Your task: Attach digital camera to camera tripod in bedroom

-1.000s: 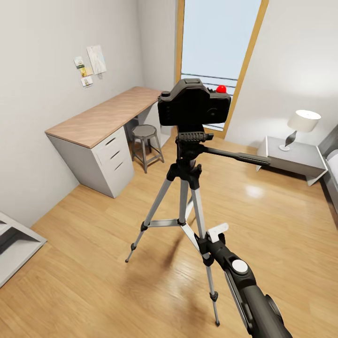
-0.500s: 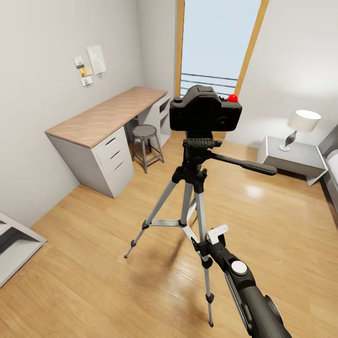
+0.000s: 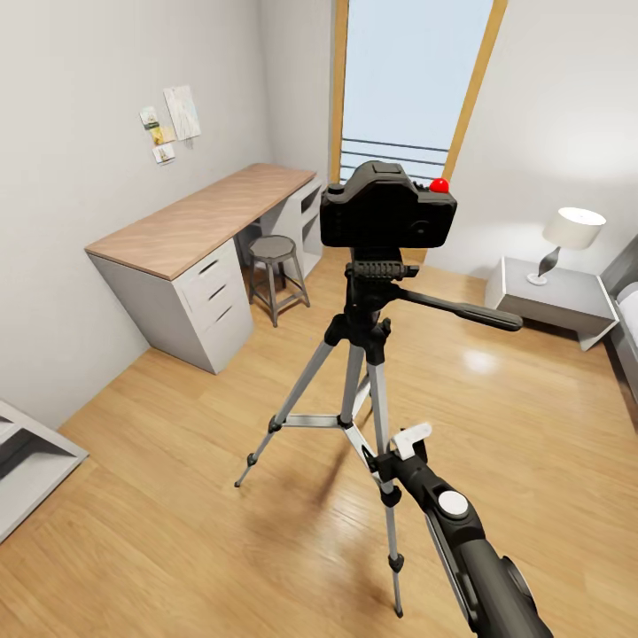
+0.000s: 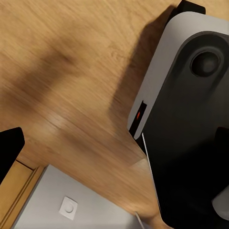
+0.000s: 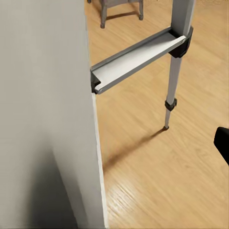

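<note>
— Head view first: what is taking up the bedroom (image 3: 496, 416), biggest things down?

— Light wood floor is spreading across most of it, with pale grey walls and a tall window (image 3: 409, 80) framed in wood at the far end. A long desk (image 3: 190, 221) with a wooden top and white drawers is running along the left wall, a round stool (image 3: 272, 252) tucked beside it. A low grey nightstand (image 3: 554, 301) is standing at the right, carrying a white lamp (image 3: 571, 232).

— And the task's things?

— The camera tripod (image 3: 359, 354) is standing mid-floor on its three spread silver legs, its pan handle sticking out to the right. The digital camera (image 3: 388, 213) is sitting upright on the tripod's head plate, the red button showing at its top right corner.

— What are the arms doing?

— The right arm is reaching up from the lower right edge, and the right gripper (image 3: 397, 456) is sitting right at the tripod's near leg, low down. Whether its jaws are apart or clamped on the leg, nobody could tell from here. In the right wrist view a silver leg (image 5: 47, 119) is looming very close, with a brace bar (image 5: 138, 59) crossing to another leg.

— The left gripper?

— The left wrist view is looking down at the floor and the robot's grey-and-black base (image 4: 191, 114); a dark fingertip (image 4: 8, 145) is peeking in at the left and right edges, so its jaws are wide open.
</note>
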Available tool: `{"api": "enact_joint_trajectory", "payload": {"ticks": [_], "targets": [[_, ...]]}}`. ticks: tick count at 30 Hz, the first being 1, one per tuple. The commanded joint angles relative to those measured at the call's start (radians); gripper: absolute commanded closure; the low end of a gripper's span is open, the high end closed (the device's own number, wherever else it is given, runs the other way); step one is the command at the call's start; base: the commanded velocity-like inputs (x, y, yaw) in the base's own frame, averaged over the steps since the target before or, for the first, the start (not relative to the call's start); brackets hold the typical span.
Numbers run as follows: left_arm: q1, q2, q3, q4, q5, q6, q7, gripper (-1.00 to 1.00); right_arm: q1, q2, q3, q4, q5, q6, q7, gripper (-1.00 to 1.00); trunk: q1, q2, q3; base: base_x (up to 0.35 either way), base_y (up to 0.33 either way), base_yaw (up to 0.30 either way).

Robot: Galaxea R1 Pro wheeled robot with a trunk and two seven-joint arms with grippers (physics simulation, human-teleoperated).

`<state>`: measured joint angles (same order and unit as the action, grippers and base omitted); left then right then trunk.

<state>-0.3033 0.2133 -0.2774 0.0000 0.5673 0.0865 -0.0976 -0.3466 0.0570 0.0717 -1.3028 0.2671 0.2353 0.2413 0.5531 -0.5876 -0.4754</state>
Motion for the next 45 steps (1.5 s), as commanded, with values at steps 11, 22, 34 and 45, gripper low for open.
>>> {"api": "enact_joint_trajectory", "payload": {"ticks": [11, 22, 34, 45], "targets": [[-0.001, 0.000, -0.008, 0.000, 0.010, 0.004, -0.004, -1.00, -0.001, -0.002, -0.001, -0.012, 0.011, 0.025, 0.006, -1.00, 0.000, -0.001, -0.001, 0.000, 0.000, 0.000], [-0.001, 0.001, -0.008, 0.000, 0.011, 0.004, -0.004, -1.00, -0.001, -0.002, -0.002, -0.020, 0.011, 0.040, 0.006, -1.00, 0.000, -0.001, -0.001, 0.000, 0.000, 0.000], [-0.001, 0.001, -0.008, 0.000, 0.011, 0.003, -0.004, -1.00, -0.002, -0.003, -0.004, -0.030, 0.009, 0.041, 0.009, -1.00, 0.000, -0.001, -0.001, 0.000, 0.000, 0.000], [0.000, 0.001, -0.008, 0.000, 0.010, -0.017, -0.003, -1.00, -0.007, -0.006, -0.002, -0.128, 0.004, 0.066, 0.016, -1.00, 0.000, -0.001, -0.001, 0.000, 0.000, 0.000]]}}
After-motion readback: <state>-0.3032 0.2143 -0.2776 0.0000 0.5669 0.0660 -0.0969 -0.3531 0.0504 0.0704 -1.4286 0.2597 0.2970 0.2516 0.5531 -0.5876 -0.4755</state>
